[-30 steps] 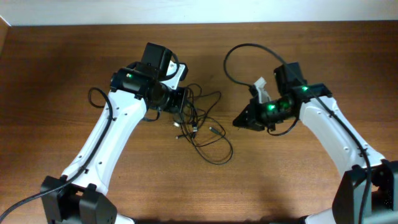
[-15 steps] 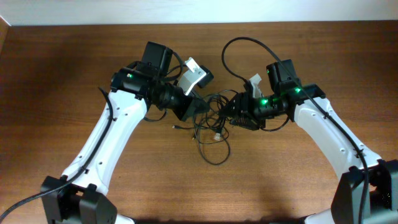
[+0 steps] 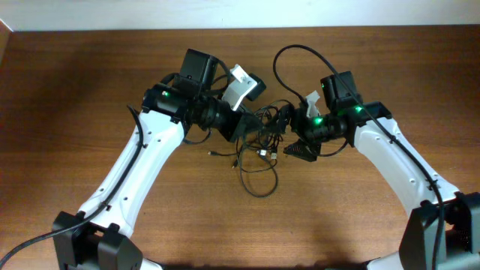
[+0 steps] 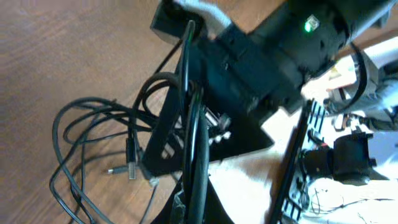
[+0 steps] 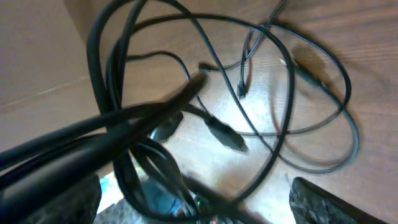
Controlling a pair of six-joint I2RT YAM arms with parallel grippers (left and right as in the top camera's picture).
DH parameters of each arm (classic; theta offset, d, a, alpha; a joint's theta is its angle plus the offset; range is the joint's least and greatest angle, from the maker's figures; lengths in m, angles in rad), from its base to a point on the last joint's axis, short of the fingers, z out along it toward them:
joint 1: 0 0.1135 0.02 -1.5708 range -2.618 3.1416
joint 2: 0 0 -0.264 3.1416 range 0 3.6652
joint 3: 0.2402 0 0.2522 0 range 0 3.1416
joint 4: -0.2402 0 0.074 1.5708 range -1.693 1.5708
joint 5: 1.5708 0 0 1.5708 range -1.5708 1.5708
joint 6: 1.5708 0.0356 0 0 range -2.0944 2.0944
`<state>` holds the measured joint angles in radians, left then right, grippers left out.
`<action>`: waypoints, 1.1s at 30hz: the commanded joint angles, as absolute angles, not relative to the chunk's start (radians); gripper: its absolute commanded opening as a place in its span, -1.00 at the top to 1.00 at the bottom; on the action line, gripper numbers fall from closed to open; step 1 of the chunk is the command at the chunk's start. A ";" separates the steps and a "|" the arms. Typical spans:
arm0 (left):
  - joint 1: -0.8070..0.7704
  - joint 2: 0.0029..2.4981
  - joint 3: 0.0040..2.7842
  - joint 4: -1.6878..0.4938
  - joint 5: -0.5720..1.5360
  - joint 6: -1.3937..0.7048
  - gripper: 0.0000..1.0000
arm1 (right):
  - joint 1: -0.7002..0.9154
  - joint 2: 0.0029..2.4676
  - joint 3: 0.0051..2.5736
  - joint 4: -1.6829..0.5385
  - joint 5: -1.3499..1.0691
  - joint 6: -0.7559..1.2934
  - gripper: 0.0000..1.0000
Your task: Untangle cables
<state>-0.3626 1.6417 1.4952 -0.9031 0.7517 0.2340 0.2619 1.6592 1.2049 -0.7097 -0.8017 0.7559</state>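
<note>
The cables (image 3: pixel 260 154) are thin black cords tangled at the table's middle, with one loop trailing toward the front. My left gripper (image 3: pixel 241 129) is at the tangle's left side, shut on a bundle of strands. In the left wrist view those strands (image 4: pixel 194 143) run straight up out of its jaws (image 4: pixel 198 208), and loose loops with small plugs lie to the left. My right gripper (image 3: pixel 289 142) is at the tangle's right side, open. In the right wrist view its fingers (image 5: pixel 333 202) stand wide apart with cable strands (image 5: pixel 280 93) crossing between them; plug ends lie on the wood beyond.
A thicker black arm cable (image 3: pixel 283 64) loops up behind the right wrist. The two wrists are close together, with the right arm's black body (image 4: pixel 273 56) filling the upper left wrist view. The wooden table (image 3: pixel 75 90) ends at a white wall at the back.
My left gripper carried its cable bundle rightward. The right gripper came left to the tangle and opened from shut to wide. The cable heap shifted right and bunched between them.
</note>
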 commanded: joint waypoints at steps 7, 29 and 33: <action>-0.364 1.619 1.506 -0.914 0.911 0.215 1.00 | 0.368 1.697 1.198 -0.522 -0.790 0.764 0.52; 0.147 1.567 1.506 -1.069 0.470 -0.200 1.00 | 0.281 1.345 1.263 -0.767 -0.781 0.260 0.92; 0.220 1.567 1.506 -1.089 0.474 -0.239 1.00 | 0.281 1.280 1.308 -0.756 -0.774 0.239 0.92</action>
<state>0.2092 1.5887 1.4952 -1.0752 0.5369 -0.2226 0.2802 1.3315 1.2675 -0.7692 -0.7895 0.2783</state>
